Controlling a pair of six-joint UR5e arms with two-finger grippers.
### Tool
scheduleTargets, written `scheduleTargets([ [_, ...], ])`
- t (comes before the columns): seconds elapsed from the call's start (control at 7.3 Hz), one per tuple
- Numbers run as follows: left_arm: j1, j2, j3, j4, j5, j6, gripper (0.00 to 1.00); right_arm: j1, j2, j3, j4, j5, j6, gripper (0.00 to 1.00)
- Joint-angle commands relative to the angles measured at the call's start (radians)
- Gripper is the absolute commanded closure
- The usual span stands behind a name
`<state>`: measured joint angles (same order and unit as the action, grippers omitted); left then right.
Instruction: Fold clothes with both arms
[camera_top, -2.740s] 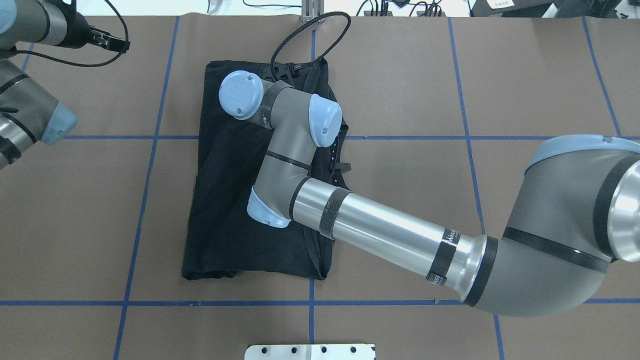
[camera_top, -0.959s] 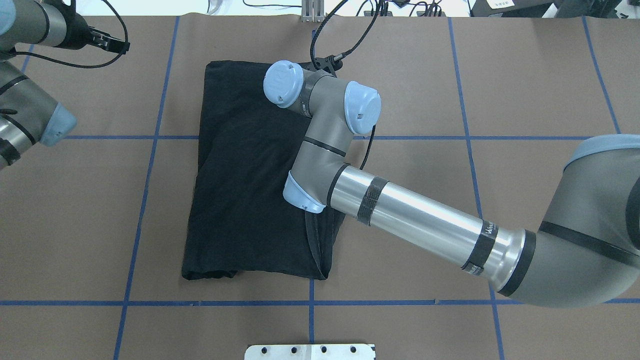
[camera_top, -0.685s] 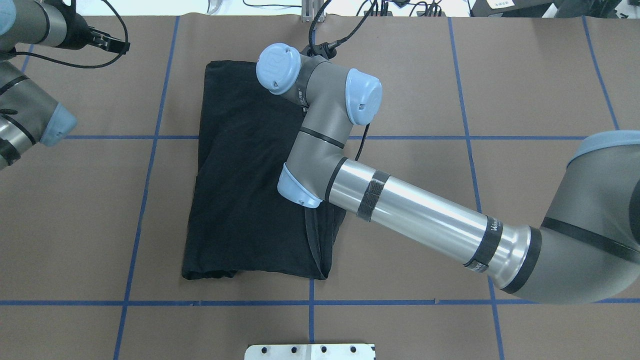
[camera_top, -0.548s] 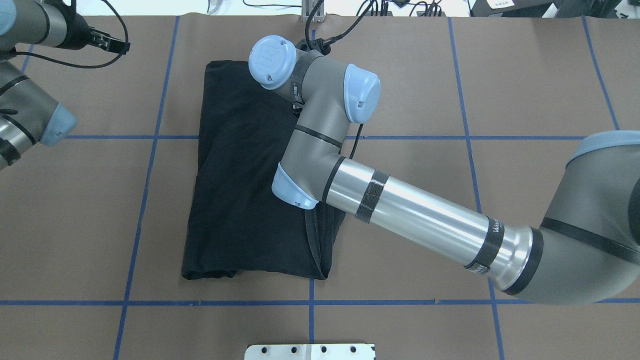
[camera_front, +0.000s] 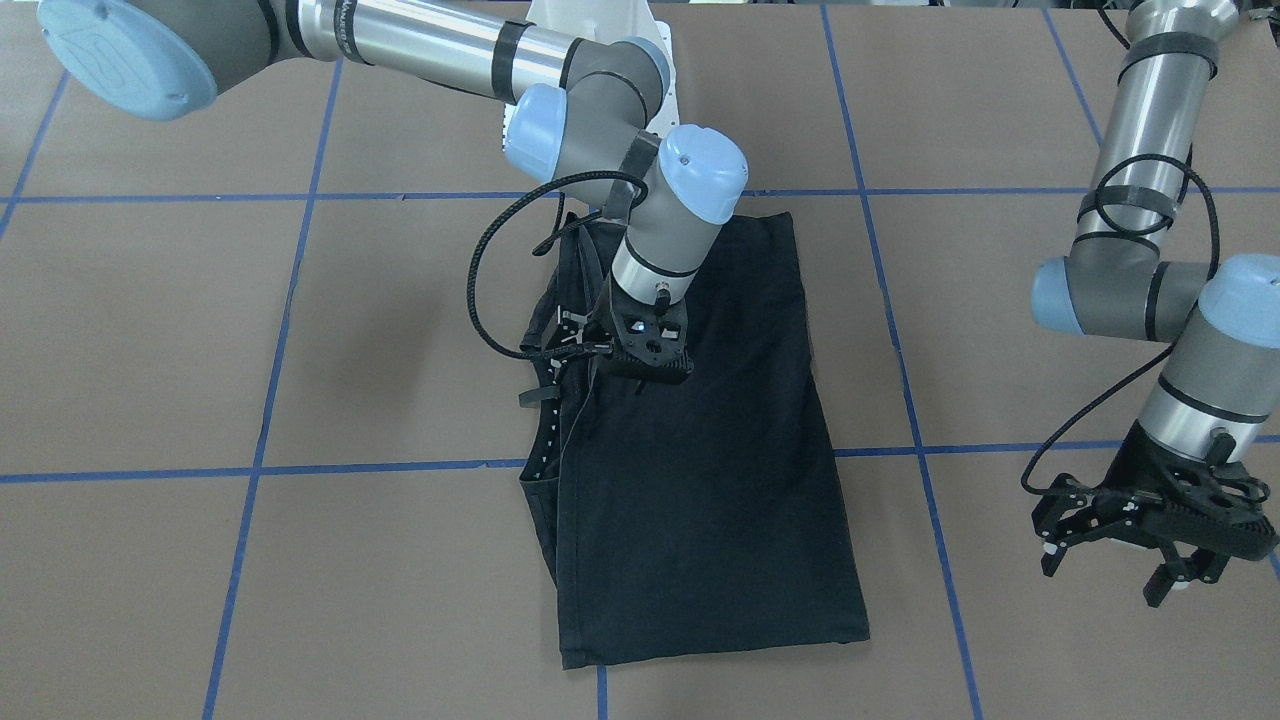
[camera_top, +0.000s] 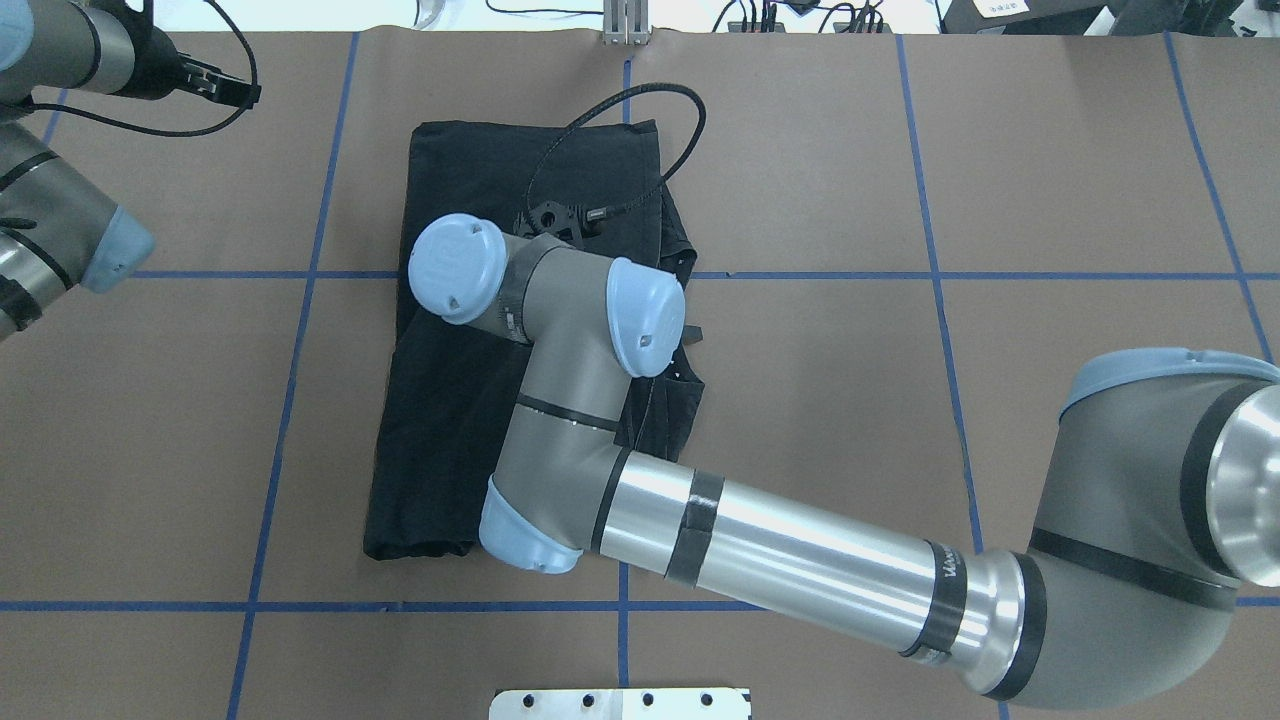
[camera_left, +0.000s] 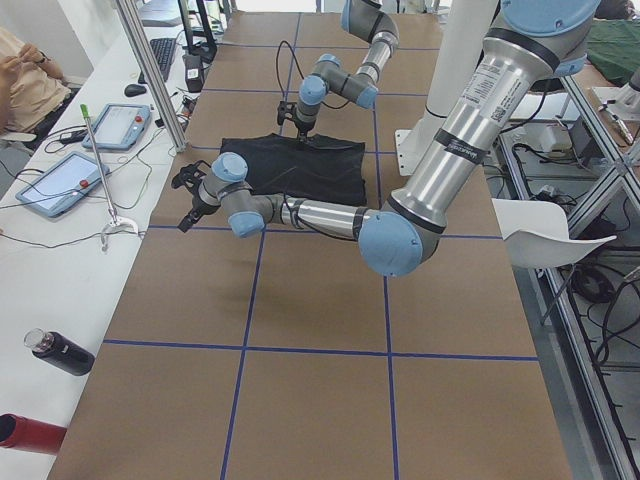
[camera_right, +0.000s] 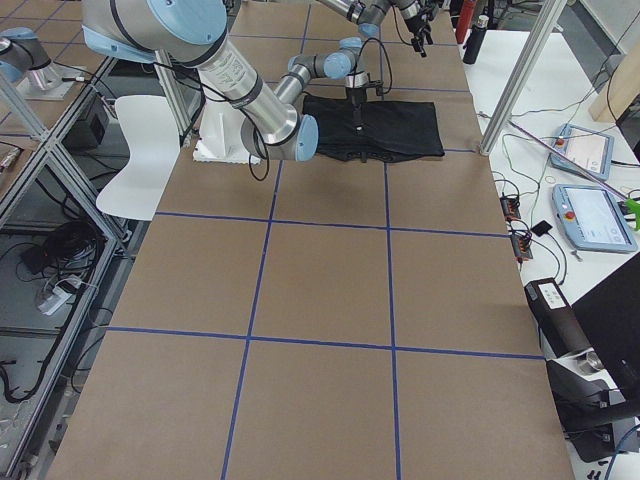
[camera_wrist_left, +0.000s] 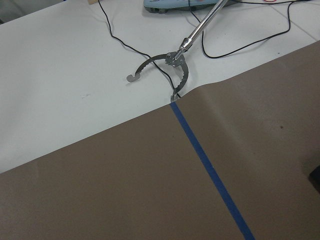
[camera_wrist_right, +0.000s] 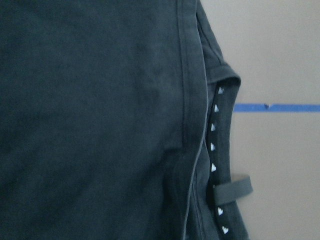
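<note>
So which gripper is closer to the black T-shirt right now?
The right. The right gripper is down over the folded black T-shirt, towards one long edge. The left gripper hangs over the brown table, apart from the shirt, beyond its opposite edge.

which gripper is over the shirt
The right gripper: it points down above the black shirt. The left gripper hangs well off to the side, over the table.
</note>
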<state>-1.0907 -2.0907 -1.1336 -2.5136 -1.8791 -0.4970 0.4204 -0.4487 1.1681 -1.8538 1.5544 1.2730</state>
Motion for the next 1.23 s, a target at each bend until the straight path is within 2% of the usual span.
scheduleTargets([
  [0.0, 0.000, 0.000, 0.000, -0.001, 0.000, 0.000, 0.00, -0.055, 0.008, 0.004, -0.109, -0.024, 0.028, 0.00],
  [0.41, 0.000, 0.001, 0.002, -0.011, 0.002, 0.000, 0.00, -0.068, -0.002, 0.022, -0.192, -0.043, 0.020, 0.00],
  [0.82, 0.000, 0.001, 0.002, -0.011, 0.002, 0.000, 0.00, -0.071, -0.089, 0.096, -0.225, -0.069, 0.006, 0.00],
  [0.96, 0.000, 0.001, 0.000, -0.011, 0.002, -0.002, 0.00, -0.071, -0.125, 0.131, -0.234, -0.079, -0.020, 0.00],
  [1.1, 0.000, 0.001, -0.002, -0.011, 0.000, -0.002, 0.00, -0.068, -0.178, 0.225, -0.269, -0.083, -0.068, 0.00],
])
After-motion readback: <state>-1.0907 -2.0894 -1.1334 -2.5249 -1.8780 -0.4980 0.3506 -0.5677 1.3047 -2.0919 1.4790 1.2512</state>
